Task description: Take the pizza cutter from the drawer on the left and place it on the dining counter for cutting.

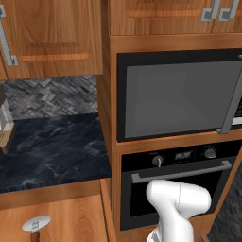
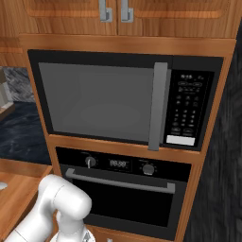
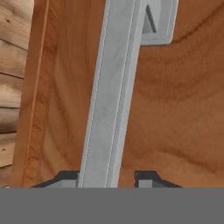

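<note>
- In the hand view the tool (image 3: 107,178) sits close against a medium-brown wooden drawer front (image 3: 175,113), its two dark fingertips (image 3: 151,177) standing one on each side of the silver bar handle (image 3: 111,96).
- The jaws look parted around the bar with a little room to spare on one side; whether they press on it I cannot tell.
- The handle's mounting bracket (image 3: 159,22) shows beyond the fingertips, and plank flooring (image 3: 15,87) lies past the drawer's edge.
- In the left base view the white arm (image 1: 177,208) rises in front of the oven (image 1: 175,189) and covers part of its dark door below the long steel bar.
- Left of the oven, the drawer (image 1: 61,217) stands pulled out, and the pizza cutter (image 1: 36,224) lies in it with its round silver blade up and brown grip toward the picture's lower edge.
- Above the drawer and left of the oven runs a short black marble tabletop (image 1: 52,151), backed by a grey herringbone backsplash (image 1: 52,94).
- Directly above the oven sits a built-in microwave (image 2: 123,101) with a vertical handle and a keypad at its right.
- Above the microwave hang wooden cabinet doors (image 2: 142,14) with silver handles.
</note>
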